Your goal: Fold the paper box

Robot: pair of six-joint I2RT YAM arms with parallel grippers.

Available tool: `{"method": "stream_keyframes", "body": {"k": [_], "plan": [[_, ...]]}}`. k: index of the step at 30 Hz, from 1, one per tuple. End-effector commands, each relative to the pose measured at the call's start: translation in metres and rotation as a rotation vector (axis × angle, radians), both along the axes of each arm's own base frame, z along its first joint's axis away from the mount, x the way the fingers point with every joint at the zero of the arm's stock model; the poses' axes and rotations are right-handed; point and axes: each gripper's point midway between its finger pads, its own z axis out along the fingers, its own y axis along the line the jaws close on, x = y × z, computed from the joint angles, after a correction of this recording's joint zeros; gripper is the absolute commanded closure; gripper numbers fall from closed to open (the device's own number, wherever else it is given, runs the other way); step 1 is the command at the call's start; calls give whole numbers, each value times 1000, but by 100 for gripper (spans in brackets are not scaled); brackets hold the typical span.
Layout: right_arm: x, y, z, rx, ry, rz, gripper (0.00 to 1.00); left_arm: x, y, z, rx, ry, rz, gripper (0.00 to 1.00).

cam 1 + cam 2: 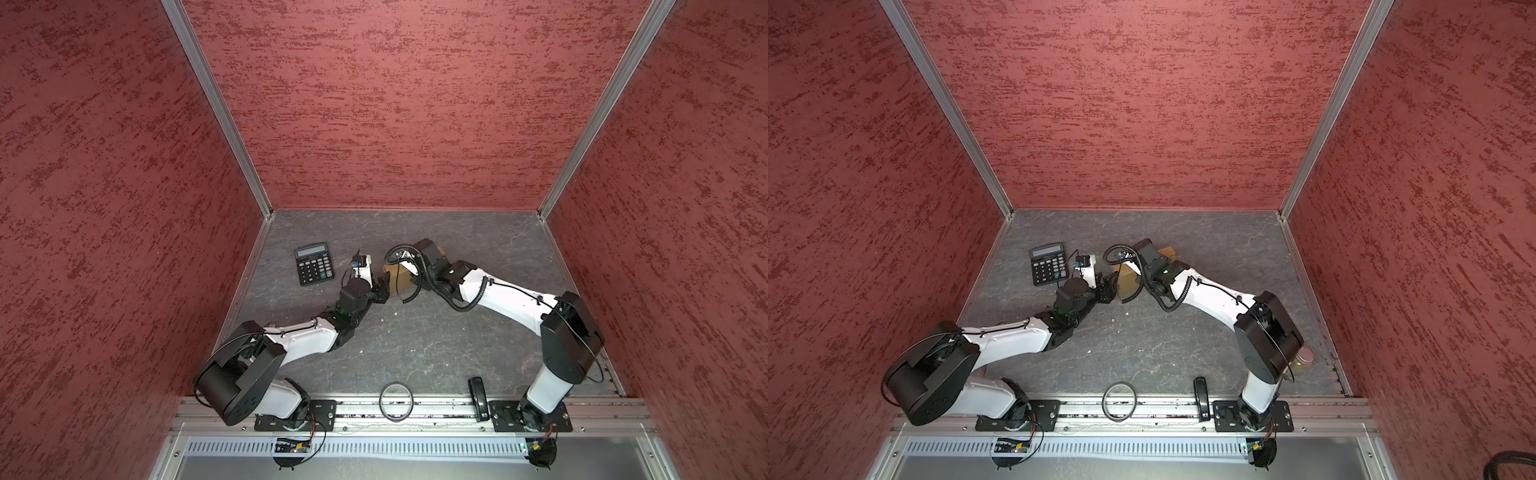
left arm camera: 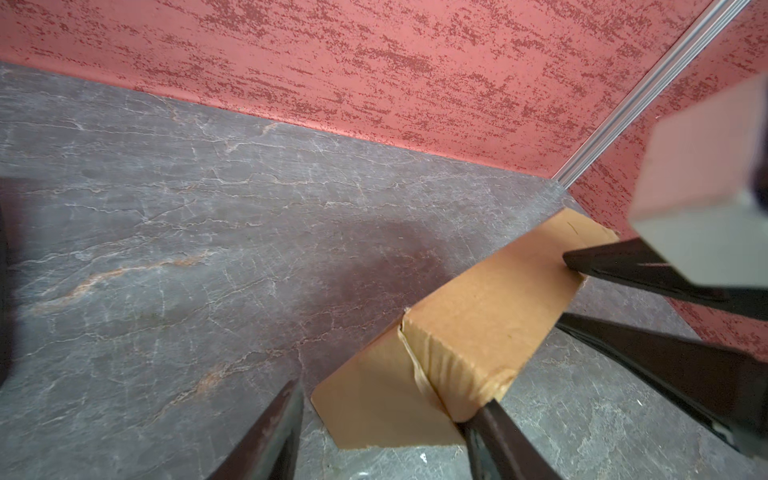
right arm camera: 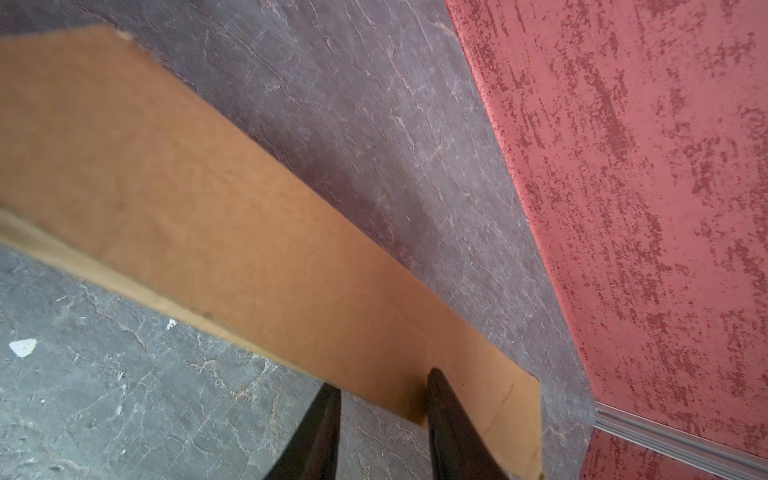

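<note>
The paper box (image 1: 1130, 279) lies right of the calculator (image 1: 314, 264), half hidden under the right arm (image 1: 507, 295). The right gripper (image 3: 383, 380) pinches its wall. The left gripper (image 2: 390, 397) stands spread, 1 finger touching its corner. A black ring (image 1: 395, 402) lies well apart from the calculator.

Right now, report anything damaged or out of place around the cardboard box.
The paper box is damaged: one corner fold is crumpled and split, with ragged edges, close to the left claw. Small white scraps lie loose on the table nearby.
</note>
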Motion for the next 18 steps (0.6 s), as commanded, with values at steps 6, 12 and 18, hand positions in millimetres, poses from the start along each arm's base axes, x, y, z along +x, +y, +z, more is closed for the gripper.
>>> {"method": "stream_keyframes", "body": {"k": [6, 12, 18], "plan": [[-2, 9, -11, 13, 57, 0, 65, -61, 37, -118, 306, 395, -58, 35], [1, 14, -2, 30, 49, 4, 65, -53, 39, -114, 292, 411, -56, 31], [8, 21, 5, 20, 50, 16, 63, -47, 43, -110, 236, 446, -58, 28]]}}
